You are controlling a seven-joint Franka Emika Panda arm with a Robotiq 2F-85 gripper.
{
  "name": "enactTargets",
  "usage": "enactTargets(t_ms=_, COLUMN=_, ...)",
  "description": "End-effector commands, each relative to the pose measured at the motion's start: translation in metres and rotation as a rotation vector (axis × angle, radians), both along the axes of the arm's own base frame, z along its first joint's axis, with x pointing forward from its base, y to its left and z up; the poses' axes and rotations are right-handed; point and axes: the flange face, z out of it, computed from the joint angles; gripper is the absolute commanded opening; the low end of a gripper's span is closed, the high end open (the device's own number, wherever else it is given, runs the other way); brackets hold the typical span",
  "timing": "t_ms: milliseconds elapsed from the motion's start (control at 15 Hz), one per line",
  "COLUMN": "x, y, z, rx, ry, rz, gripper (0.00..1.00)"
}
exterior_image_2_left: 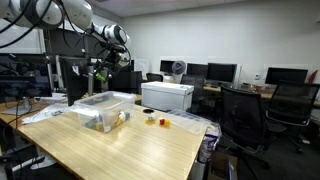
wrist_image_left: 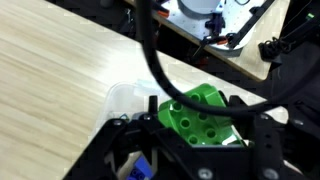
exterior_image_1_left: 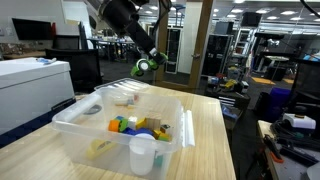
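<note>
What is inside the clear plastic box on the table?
The box holds coloured blocks: green, orange, blue, yellow. The white cup at the front covers whatever lies behind it.

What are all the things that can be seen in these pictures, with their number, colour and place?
table: one, light wood, carries the bin.
bin: one, clear plastic, on the table.
small blocks: several, green, yellow, blue, orange, inside the bin.
cup: one, whitish, at the bin's near wall.
small toys: a few, yellow and red, on the table beside the bin.
white box: one, white, past the table.
office chairs: at least two, black, beside the table.
monitors: several, dark, background.
green block: one, green with holes, between the jaws.
gripper: one, black, shut on the green block, above the bin's far side.
arm: one, white and black.
</note>
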Motion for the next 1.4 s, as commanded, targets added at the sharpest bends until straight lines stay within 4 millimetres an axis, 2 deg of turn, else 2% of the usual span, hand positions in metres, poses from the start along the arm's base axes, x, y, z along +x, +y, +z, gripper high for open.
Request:
enactTargets(t_ms=0, x=0.001, y=-0.002, z=0.028, rx=0.015, ry=-0.182, rz=0.077, gripper=0.45)
enactTargets(t_ms=200, x=0.008, y=0.001, z=0.048, rx=0.076, ry=-0.396, rz=0.135, gripper=0.45)
enactTargets(t_ms=400, x=0.009, y=-0.003, z=0.051, rx=0.189, ry=-0.571, rz=0.150, gripper=0.45)
enactTargets(t_ms=533, x=-0.004, y=-0.012, z=0.031, rx=0.280, ry=-0.541, rz=0.134, gripper=0.45)
enactTargets(t_ms=667, x=-0.011, y=-0.014, z=0.020, rx=0.326, ry=-0.513, rz=0.140, gripper=0.45)
enactTargets(t_ms=1000, x=-0.021, y=-0.012, z=0.009, rx=0.353, ry=-0.471, rz=0.197, gripper=0.45)
enactTargets(t_ms=1067, x=-0.022, y=-0.010, z=0.012, rx=0.358, ry=-0.479, rz=0.218, gripper=0.93)
enactTargets(t_ms=1267, x=-0.023, y=-0.008, z=0.018, rx=0.371, ry=-0.501, rz=0.234, gripper=1.00)
enactTargets(t_ms=1333, x=-0.020, y=-0.013, z=0.007, rx=0.374, ry=-0.514, rz=0.241, gripper=1.00)
